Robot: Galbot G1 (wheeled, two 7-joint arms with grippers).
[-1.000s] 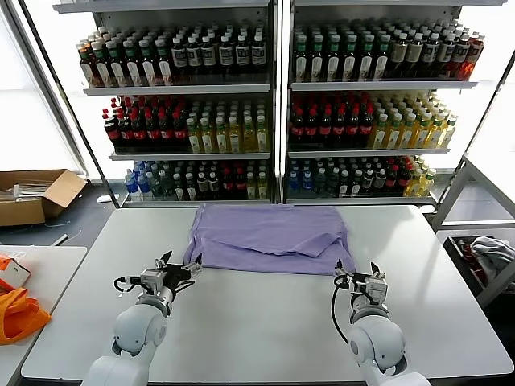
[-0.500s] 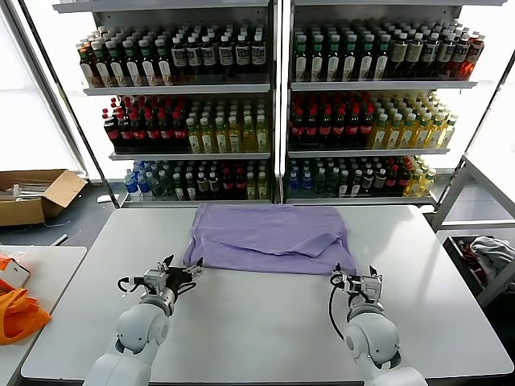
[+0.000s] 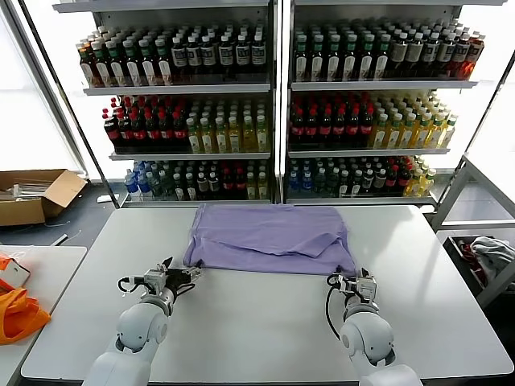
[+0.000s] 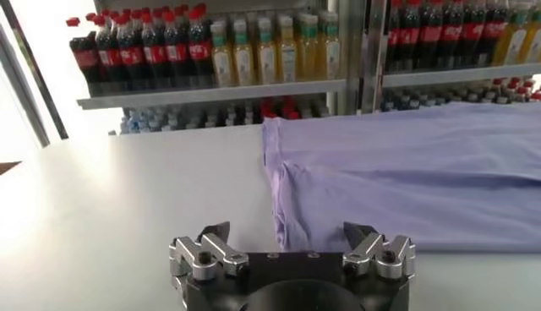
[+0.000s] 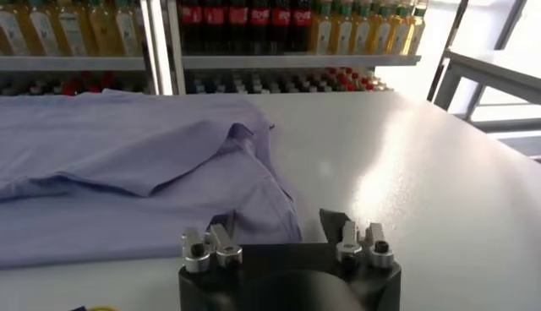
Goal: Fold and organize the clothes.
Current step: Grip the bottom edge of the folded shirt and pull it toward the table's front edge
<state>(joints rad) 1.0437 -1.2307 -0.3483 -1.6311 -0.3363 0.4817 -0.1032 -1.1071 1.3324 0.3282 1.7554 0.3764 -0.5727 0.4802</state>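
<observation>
Now I am bringing my left gripper (image 3: 183,276) and right gripper (image 3: 348,281), both spread and empty, toward the near hem of the T-shirt (image 3: 269,238). To pinch cleanly, I am aiming low at the two near corners, level with the table (image 3: 265,322).

The thin lavender short-sleeved T-shirt (image 3: 269,239) lay on the white rectangular table (image 3: 257,322), ahead of both sets of fingers. The left gripper (image 3: 179,276) sat with jaws spread just short of its near left corner, fingers (image 4: 216,234) pointing at the hem. The right gripper (image 3: 352,281), also spread, sat at the near right corner. Tall metal shelves of bottled drinks (image 3: 273,104) stood beyond the shirt.
</observation>
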